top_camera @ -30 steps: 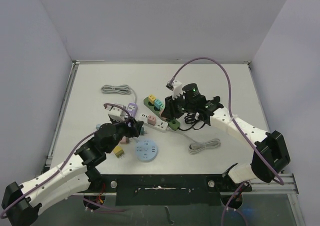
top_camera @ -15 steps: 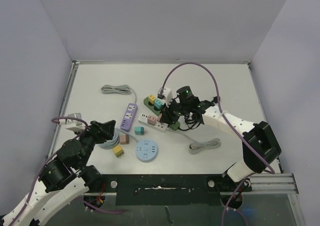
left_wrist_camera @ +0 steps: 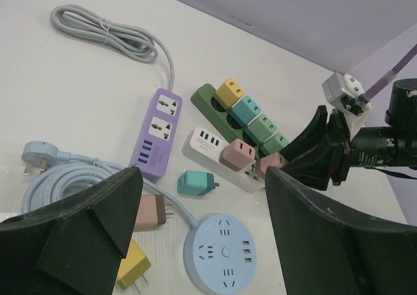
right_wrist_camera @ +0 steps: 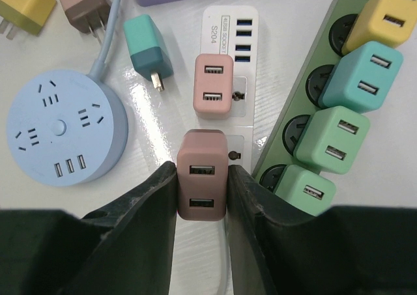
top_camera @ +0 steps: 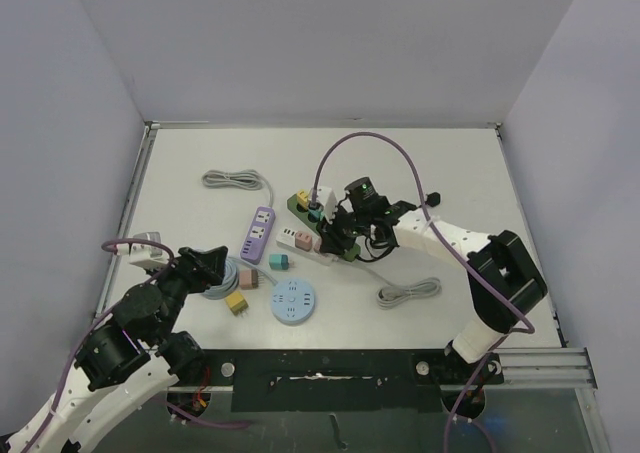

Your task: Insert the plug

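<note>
My right gripper [right_wrist_camera: 202, 172] is shut on a brownish-pink USB plug [right_wrist_camera: 202, 174]. The plug is upright over the near socket of the white power strip [right_wrist_camera: 229, 21]. Whether its prongs are seated is hidden. A lighter pink plug [right_wrist_camera: 214, 85] sits in the strip's other socket. In the top view the right gripper [top_camera: 328, 235] is low over the white strip [top_camera: 297, 241]. My left gripper [left_wrist_camera: 202, 178] hangs open and empty, pulled back at the left [top_camera: 215, 268]. A loose teal plug [left_wrist_camera: 197, 182] lies to the right of it on the table.
A green strip [right_wrist_camera: 329, 31] with yellow, teal and green plugs lies right beside the white one. A purple strip [top_camera: 260, 235], a round blue socket [top_camera: 293, 301], a yellow plug [top_camera: 237, 303] and a brown plug [left_wrist_camera: 153, 211] lie nearby. Grey cable coils [top_camera: 232, 180] [top_camera: 408, 293] are further off.
My left arm has drawn back from the purple strip to the near left and its jaws have opened slightly wider. My right gripper has carried the plug down onto the white strip.
</note>
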Robot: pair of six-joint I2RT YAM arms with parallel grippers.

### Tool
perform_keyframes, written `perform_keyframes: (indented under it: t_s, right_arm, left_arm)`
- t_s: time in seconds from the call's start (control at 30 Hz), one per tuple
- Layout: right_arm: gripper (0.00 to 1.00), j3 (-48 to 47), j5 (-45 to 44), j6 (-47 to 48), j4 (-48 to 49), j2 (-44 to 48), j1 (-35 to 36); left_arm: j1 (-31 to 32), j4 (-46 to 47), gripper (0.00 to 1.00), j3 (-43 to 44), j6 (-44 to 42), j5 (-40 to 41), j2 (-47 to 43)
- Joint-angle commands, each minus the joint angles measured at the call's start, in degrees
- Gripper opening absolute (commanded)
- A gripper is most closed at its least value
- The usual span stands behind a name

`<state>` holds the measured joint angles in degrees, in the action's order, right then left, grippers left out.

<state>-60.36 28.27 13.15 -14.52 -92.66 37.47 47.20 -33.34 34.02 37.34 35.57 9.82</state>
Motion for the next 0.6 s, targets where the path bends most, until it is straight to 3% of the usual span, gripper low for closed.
perform_keyframes:
  t_s: [0.0, 0.57]
  right_arm:
    - [0.0, -3.8, 1.4, 3.9, -1.2, -1.3, 1.1]
    - [0.0, -8.3, -2.5, 10.0, -10.5, -6.1, 1.4]
  left_arm:
    - [0.1, 0.7, 0.74, 0.4, 0.8, 0.7, 0.8]
    - [0.0, 0.9, 0.74, 0.0, 0.7, 1.0, 1.0]
